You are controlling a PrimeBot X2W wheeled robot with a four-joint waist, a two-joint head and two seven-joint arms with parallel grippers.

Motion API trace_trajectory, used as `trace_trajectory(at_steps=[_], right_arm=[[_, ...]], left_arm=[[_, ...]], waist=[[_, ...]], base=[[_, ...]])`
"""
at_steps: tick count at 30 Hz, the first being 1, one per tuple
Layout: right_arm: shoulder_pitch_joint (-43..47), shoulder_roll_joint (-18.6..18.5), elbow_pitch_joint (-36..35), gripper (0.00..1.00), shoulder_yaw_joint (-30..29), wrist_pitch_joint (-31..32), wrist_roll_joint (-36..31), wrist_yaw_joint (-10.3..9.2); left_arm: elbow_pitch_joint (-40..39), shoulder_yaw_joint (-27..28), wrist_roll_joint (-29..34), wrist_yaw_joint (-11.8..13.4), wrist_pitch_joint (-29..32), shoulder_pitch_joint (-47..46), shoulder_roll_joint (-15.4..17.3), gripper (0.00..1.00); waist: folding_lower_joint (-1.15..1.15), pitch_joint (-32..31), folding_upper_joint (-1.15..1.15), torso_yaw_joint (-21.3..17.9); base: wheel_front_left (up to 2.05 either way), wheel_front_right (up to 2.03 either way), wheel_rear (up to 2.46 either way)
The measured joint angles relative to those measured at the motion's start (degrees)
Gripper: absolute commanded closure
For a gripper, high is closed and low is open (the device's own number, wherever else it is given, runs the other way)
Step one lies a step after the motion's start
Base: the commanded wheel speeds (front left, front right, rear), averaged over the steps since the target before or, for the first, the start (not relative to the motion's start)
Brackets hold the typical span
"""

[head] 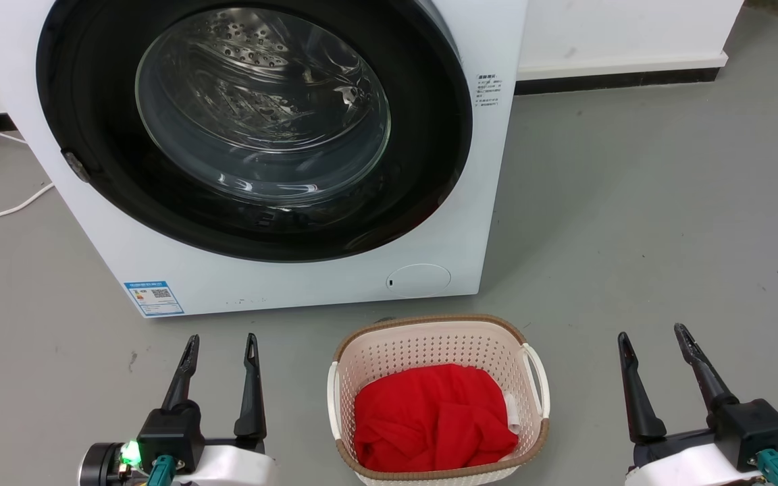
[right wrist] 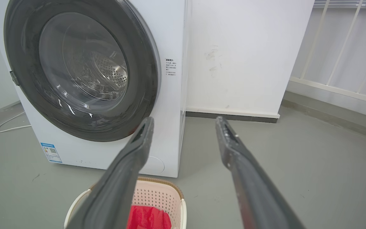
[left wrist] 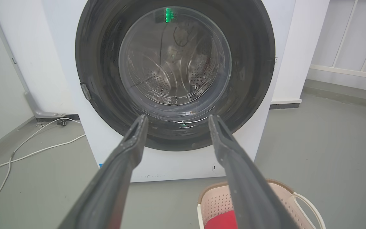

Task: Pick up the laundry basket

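Laundry basket (head: pixel 429 351), cream-white perforated plastic, brown rim, on grey floor (head: pixel 632 202) near white washing machine (head: pixel 294 290), between my pincers. Left pincer (head: pixel 222 337), right pincer (head: pixel 652 331) spread, empty. Nothing done; whole lift left.

The left jaws are formed by two long black fingers (head: pixel 251 395), tapered to narrow tips with a slot cut near each end, and are carried on a blocky black housing (head: pixel 169 425). A green light (head: pixel 131 451) is lit on that housing, a teal connector (head: pixel 159 470) is plugged in beneath it, and a rounded white shell (head: pixel 234 467) is seen behind. The right jaws are built alike, with black right fingers (head: pixel 637 398), a black right housing (head: pixel 750 422), a teal right connector (head: pixel 775 467) and a white right shell (head: pixel 679 470). In the wrist views the left-arm finger surface (left wrist: pixel 119 171) and the right-arm finger surface (right wrist: pixel 243 171) are shown matte dark grey, lightly scuffed and speckled.
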Motion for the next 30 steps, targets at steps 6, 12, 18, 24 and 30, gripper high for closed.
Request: trace_trajectory(at_steps=[6, 12, 18, 24, 30], right_arm=[[0.01, -0.01, 0.04, 0.00, -0.04, -0.01, 0.23, 0.00], [0.01, -0.01, 0.04, 0.00, 0.04, -0.01, 0.42, 0.00], [-0.17, -0.01, 0.25, 0.00, -0.13, -0.01, 0.29, 0.00], [-3.59, -0.02, 4.09, 0.00, -0.23, -0.02, -1.74, 0.00], [-11.37, -0.05, 10.90, 0.00, -0.77, -0.03, -3.27, 0.01]], left_arm=[[0.12, 0.03, -0.03, -0.01, 0.00, 0.00, 0.00, 0.00], [0.23, -0.09, -0.13, 0.00, 0.00, 0.00, 0.00, 0.00], [1.53, -0.29, -0.93, -0.22, 0.00, -0.37, 0.00, 0.00], [5.56, -1.31, -1.53, -2.59, 0.00, -4.51, 0.01, 0.00], [15.28, -2.77, -3.18, -4.67, -0.01, -12.59, 0.02, 0.00]], waist=[[0.00, 0.02, 0.00, -0.03], [0.00, 0.13, 0.00, -0.06], [0.00, 0.85, 0.00, -0.20], [0.00, 3.30, 0.00, -0.58], [0.00, 8.76, 0.00, -0.93]], base=[[0.00, 0.00, 0.00], [0.00, 0.00, 0.00], [0.00, 0.00, 0.00], [0.00, 0.00, 0.00], [0.00, 0.00, 0.00]])
